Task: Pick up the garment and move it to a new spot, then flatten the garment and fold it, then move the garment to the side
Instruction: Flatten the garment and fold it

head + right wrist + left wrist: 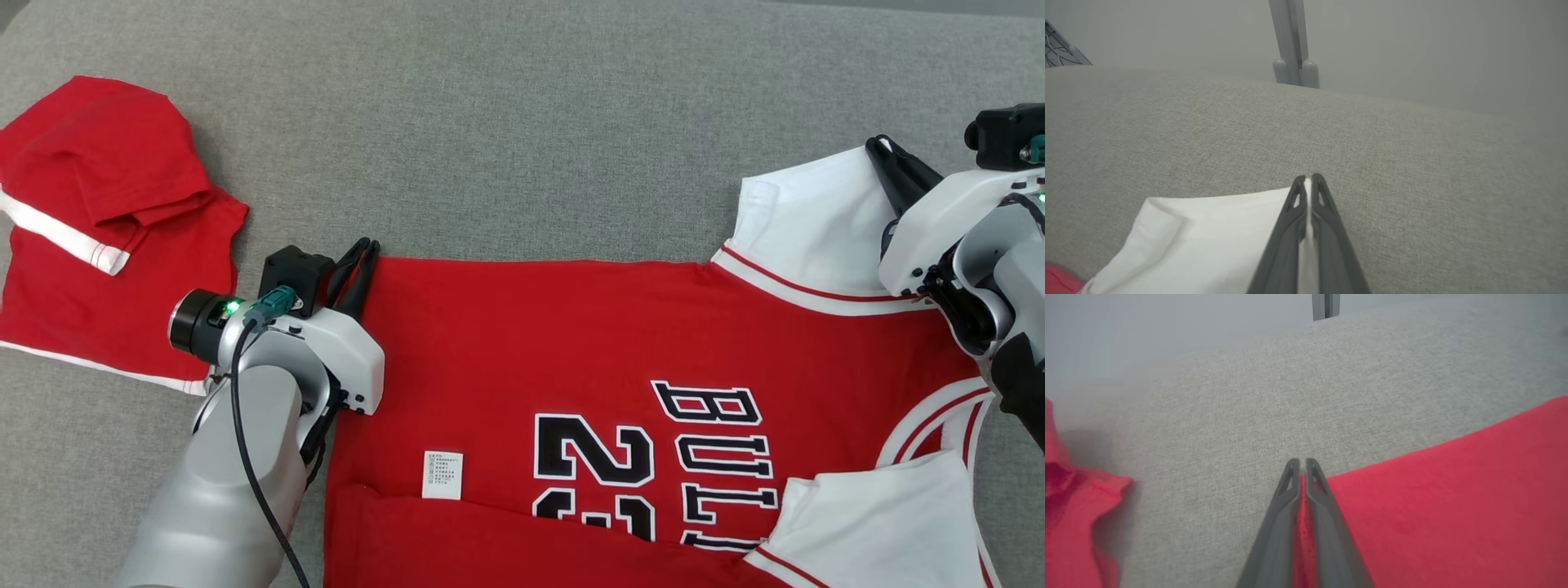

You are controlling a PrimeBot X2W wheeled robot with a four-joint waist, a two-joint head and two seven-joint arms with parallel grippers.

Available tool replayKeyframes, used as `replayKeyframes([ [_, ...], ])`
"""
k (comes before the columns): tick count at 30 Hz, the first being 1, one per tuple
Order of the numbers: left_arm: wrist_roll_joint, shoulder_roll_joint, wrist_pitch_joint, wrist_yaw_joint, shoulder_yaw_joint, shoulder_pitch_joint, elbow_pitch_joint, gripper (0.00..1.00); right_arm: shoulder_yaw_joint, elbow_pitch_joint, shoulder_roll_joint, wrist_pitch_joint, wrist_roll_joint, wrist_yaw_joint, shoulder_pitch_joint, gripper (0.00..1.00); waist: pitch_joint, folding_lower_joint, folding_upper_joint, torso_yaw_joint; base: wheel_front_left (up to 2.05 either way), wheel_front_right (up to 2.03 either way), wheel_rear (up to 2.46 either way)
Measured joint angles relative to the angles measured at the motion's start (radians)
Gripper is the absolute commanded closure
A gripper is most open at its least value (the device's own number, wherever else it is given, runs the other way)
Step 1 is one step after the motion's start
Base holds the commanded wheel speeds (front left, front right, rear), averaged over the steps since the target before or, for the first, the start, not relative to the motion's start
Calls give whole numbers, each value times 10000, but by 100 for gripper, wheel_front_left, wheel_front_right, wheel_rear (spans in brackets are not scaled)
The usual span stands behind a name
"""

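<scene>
We lose the lower part of the red, white-sleeved jersey [588, 343] off-frame; it lies flat on the grey woven surface [522, 122]. Our left gripper [363, 249] pinches its red corner, our right gripper [878, 147] a white sleeve, with open surface beyond both.

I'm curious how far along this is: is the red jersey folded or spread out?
Mostly spread: the red jersey lies flat, lettering showing; only its near edge is folded over.
</scene>
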Motion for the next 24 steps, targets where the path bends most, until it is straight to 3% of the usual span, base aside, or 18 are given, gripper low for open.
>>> replayKeyframes([
  [14,-173,96,0,15,230,417,-1001,100,347,130,-4,-895,178,0,-178,100,-388,0,0,-115,0,0,0],
  [20,-240,119,0,196,520,441,-1787,100,-10,410,52,-1080,-201,0,-666,100,-441,1,0,-227,0,0,0],
  [24,-236,128,0,322,732,631,-2393,100,-809,224,40,-1116,-894,2,-973,100,-459,0,0,-284,0,0,0],
])
